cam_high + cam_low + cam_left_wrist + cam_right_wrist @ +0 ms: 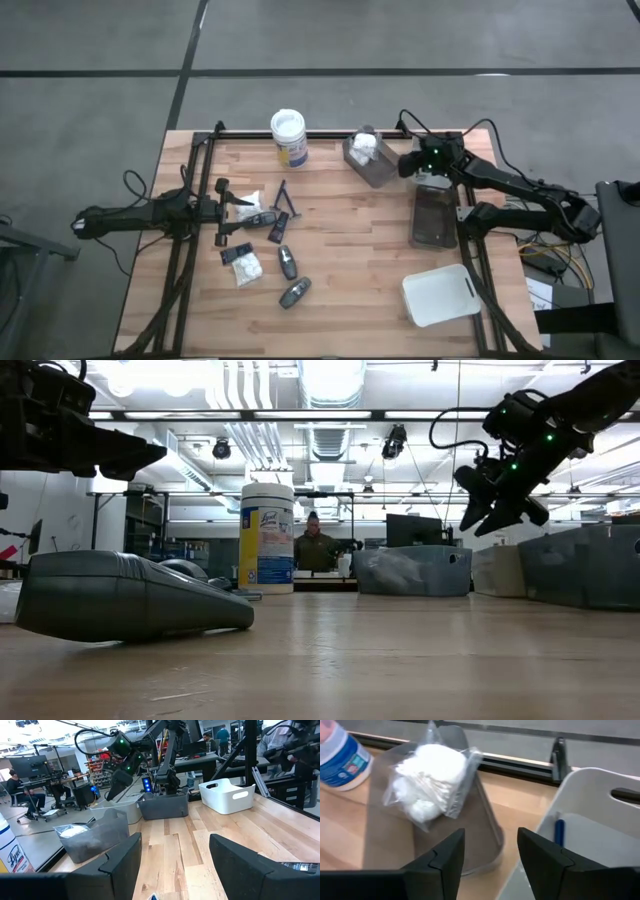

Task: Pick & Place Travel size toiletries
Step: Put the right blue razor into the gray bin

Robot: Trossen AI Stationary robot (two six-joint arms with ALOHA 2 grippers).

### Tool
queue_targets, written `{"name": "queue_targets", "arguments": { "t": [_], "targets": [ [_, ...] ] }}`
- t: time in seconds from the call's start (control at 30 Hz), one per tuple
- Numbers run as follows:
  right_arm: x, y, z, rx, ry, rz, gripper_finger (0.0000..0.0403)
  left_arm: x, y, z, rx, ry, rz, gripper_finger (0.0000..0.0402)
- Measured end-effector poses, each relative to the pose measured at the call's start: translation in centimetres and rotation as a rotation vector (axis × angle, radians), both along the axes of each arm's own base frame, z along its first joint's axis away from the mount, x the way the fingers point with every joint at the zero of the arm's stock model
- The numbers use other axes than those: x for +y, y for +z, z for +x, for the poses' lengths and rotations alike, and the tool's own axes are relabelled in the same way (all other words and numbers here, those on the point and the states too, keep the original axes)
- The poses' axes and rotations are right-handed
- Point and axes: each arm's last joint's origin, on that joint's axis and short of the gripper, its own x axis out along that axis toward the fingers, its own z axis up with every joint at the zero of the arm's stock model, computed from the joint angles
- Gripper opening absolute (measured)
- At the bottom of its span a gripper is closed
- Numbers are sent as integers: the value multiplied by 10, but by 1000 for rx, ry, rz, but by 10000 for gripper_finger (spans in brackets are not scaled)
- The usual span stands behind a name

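Observation:
The travel size toiletries lie on the left half of the table: white puffy packets (243,266), dark grey oval bottles (288,262) and thin dark sticks (285,200). One bottle (130,595) lies on its side close to the low camera. Another white packet (430,780), in a clear bag, rests in a grey tray (372,165) at the far right. A blue stick (560,832) lies in a pale tray (600,810) beside it. My right gripper (490,840) hovers open above these two trays, tipped downward and empty. My left gripper (175,855) waits open and level over the left items.
A white-lidded jar (288,136) stands at the far edge. A dark grey tray (435,218) sits right of centre and a white tray (440,295) at the near right corner. Bare wood lies in the table's middle. People sit at desks in the room beyond.

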Motion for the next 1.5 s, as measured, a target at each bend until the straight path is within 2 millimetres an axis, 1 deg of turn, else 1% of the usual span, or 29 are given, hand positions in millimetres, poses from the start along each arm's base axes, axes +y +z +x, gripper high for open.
{"name": "queue_targets", "arguments": {
  "t": [0.47,0.67,0.93,1.3,1.5],
  "targets": [
    [20,18,27,-44,162,-35,141,0,0,0,0,0,0,239],
    [26,20,46,-62,236,-54,130,0,0,0,0,0,0,239],
    [30,16,80,-16,328,-37,117,0,0,0,0,0,0,239],
    [39,7,144,108,510,-54,95,0,0,0,0,0,0,239],
    [45,5,172,148,589,-82,76,0,0,0,0,0,0,239]
  ]
}}
